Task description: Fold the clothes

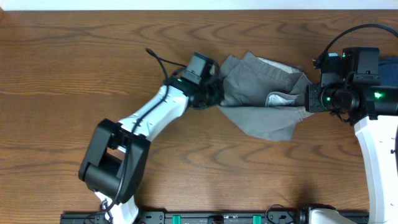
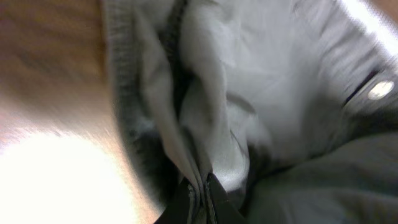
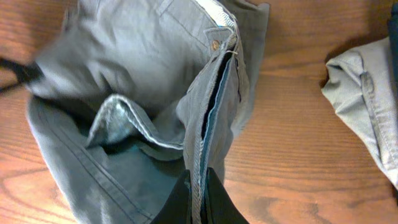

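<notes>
Shorts (image 1: pixel 261 102) sit upper centre-right of the overhead frame, bunched on the table (image 1: pixel 74 56) between my two hands, not flat.

Handling, my read:
- Light, limp woven cloth with no stiffness. It will sag from any pinch point, so it needs two spread grips to hold an edge straight.
- Not fragile, and the matte weave doesn't look slick.
- Waistband and stitched seams are the thickest parts, so they're the best places to grip. A single layer of leg cloth is more likely to slip out.

Left hand (image 1: pixel 214 93): closed on a fold at the shorts' left edge in the overhead. In its wrist view the fingertips (image 2: pixel 211 196) meet at bottom centre with cloth pinched between them.

Right hand (image 1: pixel 309 98): closed on the shorts' right edge. Its wrist view shows a stitched double edge running straight down into the fingertips (image 3: pixel 214 199), which are together on it. It looks like the fly or waistband edge, but I can't be sure which.

Materials:
- Mid-grey cloth with topstitch lines.
- Pale lining (image 3: pixel 118 118) turned out in a flap at centre-left of the right wrist view.
- Small metal button (image 3: pixel 214 45) near the top of that view.
- Shiny snap (image 2: pixel 380 90) at the right of the left wrist view, blurred.

The table is dark wood grain and looks smooth, so I expect the cloth to drag over it easily.

Another grey cloth (image 3: pixel 367 99) lies at the right edge of the right wrist view, apart from the shorts.
</notes>
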`<control>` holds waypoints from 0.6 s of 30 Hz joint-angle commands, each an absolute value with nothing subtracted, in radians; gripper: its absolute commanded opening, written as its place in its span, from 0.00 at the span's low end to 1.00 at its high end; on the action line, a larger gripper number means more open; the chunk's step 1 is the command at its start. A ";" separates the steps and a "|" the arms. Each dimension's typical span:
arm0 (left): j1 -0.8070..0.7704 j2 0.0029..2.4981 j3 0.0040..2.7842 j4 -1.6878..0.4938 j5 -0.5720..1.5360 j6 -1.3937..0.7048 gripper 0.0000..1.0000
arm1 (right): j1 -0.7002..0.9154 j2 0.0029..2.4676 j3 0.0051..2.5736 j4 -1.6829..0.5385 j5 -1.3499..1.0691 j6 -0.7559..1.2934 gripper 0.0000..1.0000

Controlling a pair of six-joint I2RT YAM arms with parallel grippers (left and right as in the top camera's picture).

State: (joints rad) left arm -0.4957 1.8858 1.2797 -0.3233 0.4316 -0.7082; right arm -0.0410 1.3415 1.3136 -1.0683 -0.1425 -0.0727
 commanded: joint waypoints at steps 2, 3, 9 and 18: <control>-0.356 1.851 1.460 -0.316 0.426 -0.644 0.06 | -0.052 1.341 1.323 -1.111 -0.154 -0.104 0.01; -0.321 1.845 1.498 -0.316 0.426 -0.644 0.06 | -0.052 1.341 1.323 -1.130 -0.154 -0.126 0.01; -0.117 1.806 1.736 -0.362 0.427 -0.645 0.06 | -0.053 1.342 1.323 -1.166 -0.038 -0.124 0.01; 0.023 1.713 1.798 -0.522 0.426 -0.614 0.06 | -0.053 1.342 1.323 -1.058 -0.013 -0.144 0.01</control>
State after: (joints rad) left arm 0.0059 1.7535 1.7821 -0.4957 0.4412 -0.6533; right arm -0.0410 1.3415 1.3136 -1.0977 -0.0723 -0.1162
